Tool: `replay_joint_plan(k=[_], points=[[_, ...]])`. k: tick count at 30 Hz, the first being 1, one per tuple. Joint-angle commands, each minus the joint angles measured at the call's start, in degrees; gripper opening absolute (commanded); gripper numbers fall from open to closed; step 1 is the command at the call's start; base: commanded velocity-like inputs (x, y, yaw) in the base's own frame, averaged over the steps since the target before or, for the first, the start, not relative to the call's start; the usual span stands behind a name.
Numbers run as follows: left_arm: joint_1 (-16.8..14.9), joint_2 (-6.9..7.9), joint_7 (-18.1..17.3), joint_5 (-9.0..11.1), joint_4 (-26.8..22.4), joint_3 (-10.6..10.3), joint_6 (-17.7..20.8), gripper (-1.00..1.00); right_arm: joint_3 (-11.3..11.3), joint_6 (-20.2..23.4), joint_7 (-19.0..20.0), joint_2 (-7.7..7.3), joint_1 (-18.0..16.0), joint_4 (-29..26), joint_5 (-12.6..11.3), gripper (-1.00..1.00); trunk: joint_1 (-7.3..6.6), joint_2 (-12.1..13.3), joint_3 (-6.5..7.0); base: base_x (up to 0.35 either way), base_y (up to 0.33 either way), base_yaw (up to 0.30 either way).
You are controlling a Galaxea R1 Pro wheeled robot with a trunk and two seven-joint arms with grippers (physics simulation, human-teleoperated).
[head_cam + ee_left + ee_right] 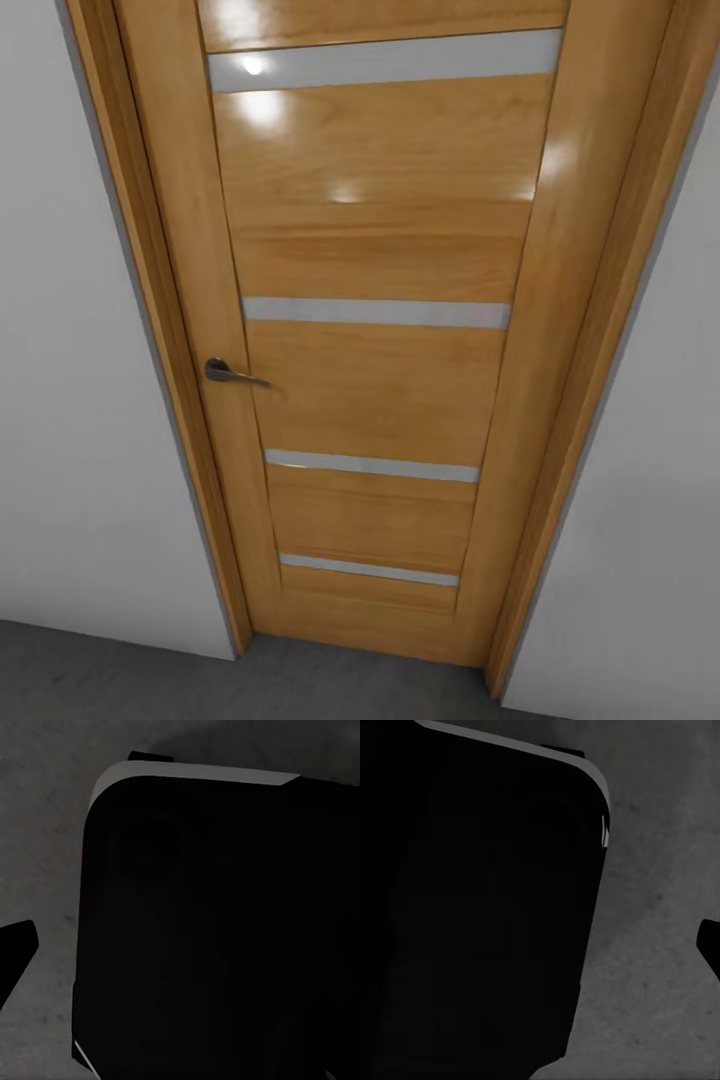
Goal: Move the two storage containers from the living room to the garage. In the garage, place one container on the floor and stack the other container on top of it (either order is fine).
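The two storage containers are out of view. In the head view I face a shut wooden door from close up. In the left wrist view one dark fingertip pokes in beside a large black rounded body, which hangs over the dark grey concrete floor. The right wrist view looks much the same: a dark fingertip, the black body and rough grey floor. Nothing is seen between the fingers. Whether the jaws are open or shut cannot be told.
The door has horizontal silver strips and a dark metal lever handle on its left side. Its wooden frame sits between white walls on both sides. A strip of dark grey floor runs along the foot of the wall.
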Motion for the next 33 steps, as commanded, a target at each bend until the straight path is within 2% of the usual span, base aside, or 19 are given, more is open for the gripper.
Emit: replay_joint_plan(k=[1, 12, 17, 27, 33], points=[[-0.01, -0.02, -0.02, 0.49, -0.02, 0.03, -0.13, 1.0, -0.08, -0.13, -0.02, -0.02, -0.01, -0.01, 0.43, 1.0, 0.0, -0.03, -0.05, 0.053, 0.112, -0.001], [-0.01, -0.03, -0.02, 0.49, -0.04, 0.02, -0.13, 1.0, -0.08, -0.15, -0.02, 0.07, -0.01, -0.01, 0.43, 1.0, 0.0, -0.03, -0.05, 0.096, 0.214, 0.0], [-0.01, 0.02, -0.02, 0.49, 0.0, 0.01, -0.13, 1.0, -0.08, -0.13, -0.02, 0.33, -0.01, -0.01, 0.43, 1.0, 0.0, -0.03, -0.05, 0.013, 0.027, -0.096], [-0.01, 0.03, -0.02, 0.49, -0.03, 0.0, -0.13, 1.0, -0.08, -0.13, -0.02, 0.41, -0.01, -0.01, 0.43, 1.0, 0.0, -0.03, -0.05, 0.001, 0.003, -0.224], [-0.01, 0.03, -0.02, 0.49, -0.01, -0.01, -0.13, 1.0, -0.08, -0.13, -0.02, 0.09, -0.01, -0.01, 0.43, 1.0, 0.0, -0.03, -0.05, 0.0, 0.0, -0.047]])
